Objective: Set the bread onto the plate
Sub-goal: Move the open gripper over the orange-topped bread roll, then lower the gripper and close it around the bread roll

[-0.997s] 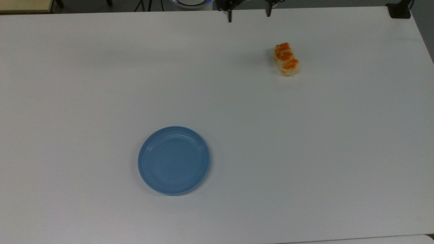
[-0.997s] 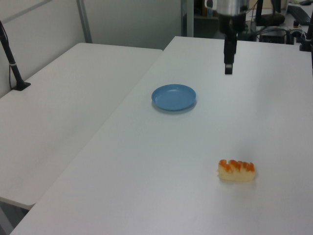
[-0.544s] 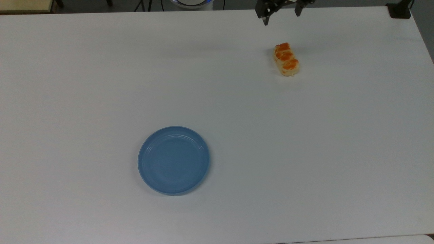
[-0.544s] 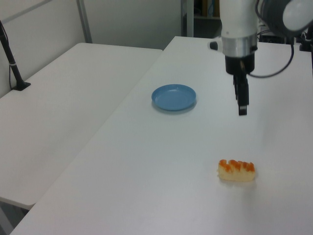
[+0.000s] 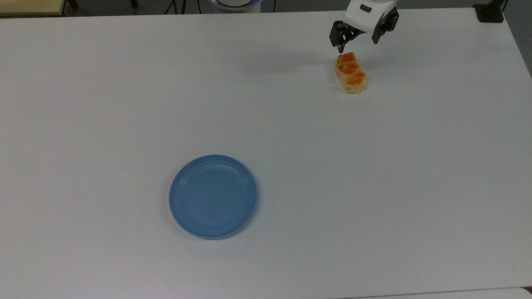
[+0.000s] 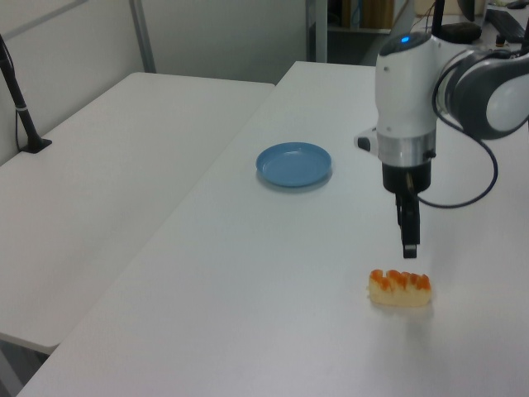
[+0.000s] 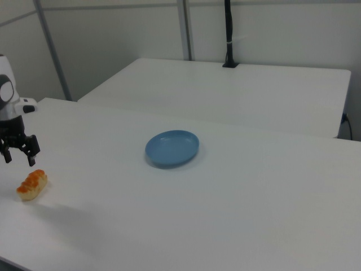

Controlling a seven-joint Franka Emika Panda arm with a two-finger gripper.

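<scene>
The end effector (image 5: pixel 358 40), fingers apart and empty, has come down from the far edge to hover apparently just above the bread (image 5: pixel 351 72), which lies unmoved on the surface (image 5: pixel 374 174), well apart from the plate (image 5: pixel 213 196).

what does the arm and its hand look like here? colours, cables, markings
White rounded arm shell with grey joint sections, a silver band at the wrist and a small blue light on top. A black cable loops beside it in the left view. The hand has a white body with a dark mark on top and two black fingers.
</scene>
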